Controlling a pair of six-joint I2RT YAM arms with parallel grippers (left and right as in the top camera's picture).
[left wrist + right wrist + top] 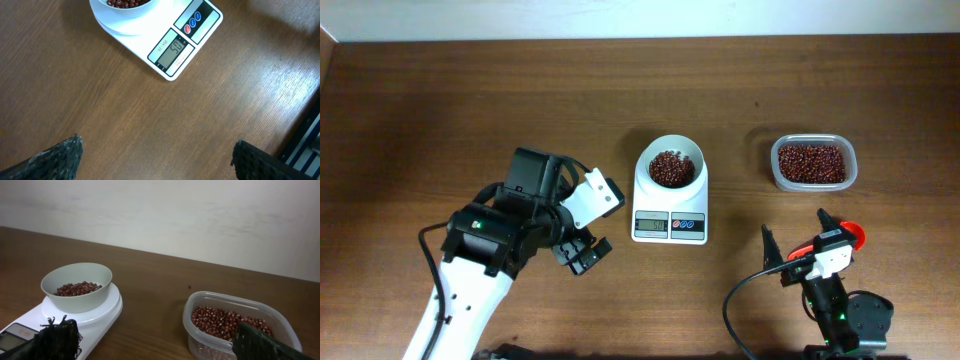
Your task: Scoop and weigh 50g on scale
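- Left wrist view: left gripper [157,161], jaws wide apart with nothing between them; dark textured fingertips [62,156] hang over the bare table [100,100]
- Right wrist view: right gripper [157,342], jaws likewise spread and empty; one fingertip stands before the scale, the other before the tub
- Scale [670,205]: white, mid-table, between the two arms; display [174,49] faces the robot; digits look like fifty, but are small and slanted, so not certain
- Bowl [671,150]: white, round, seated on the scale's platform; holds a shallow heap of beans [670,169], dark red-brown
- Tub [813,184]: clear plastic, right of the scale and apart from it; more beans inside
- Scoop [854,236]: orange-red, seen only from overhead; on the table beneath the right gripper, not between its fingers
- Handling, judged: beans loose, hard and light, prone to roll and scatter; not to be pinched; carry them in the scoop, gripped by its handle; bowl light and unfixed, liable to shift if nudged
- Progress, judged: weighing looks at or near target
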